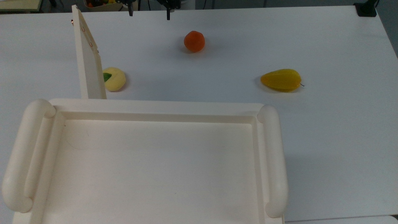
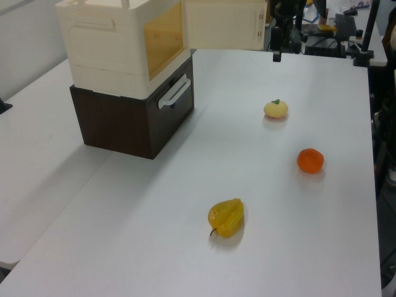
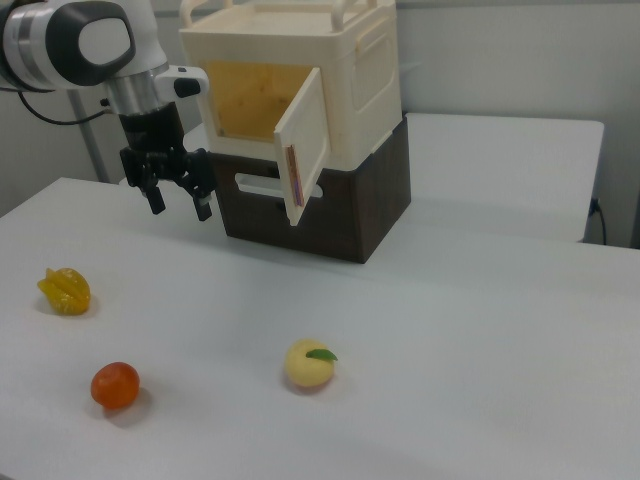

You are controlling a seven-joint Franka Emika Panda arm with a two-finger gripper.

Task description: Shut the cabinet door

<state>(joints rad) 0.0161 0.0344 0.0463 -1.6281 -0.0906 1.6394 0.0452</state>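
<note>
The cream-white cabinet (image 1: 155, 161) (image 3: 300, 70) stands on a dark brown drawer unit (image 3: 340, 215). Its cabinet door (image 1: 88, 59) (image 2: 226, 25) (image 3: 305, 145) is swung wide open, standing out from the front with copper fittings along its inner face. The orange-lit inside (image 3: 255, 100) is exposed. My gripper (image 1: 149, 14) (image 3: 180, 205) (image 2: 276, 54) hangs open above the table with nothing between its fingers. It is apart from the door, to the right of the door's free edge in the top view and to its left in the right view.
Three fruits lie on the white table (image 1: 326, 124): a pale yellow peach (image 1: 114, 79) close beside the door, an orange (image 1: 194, 41) in the middle, and a yellow starfruit (image 1: 281, 80) off to the top view's right. A white handle (image 2: 174, 93) fronts the drawer unit.
</note>
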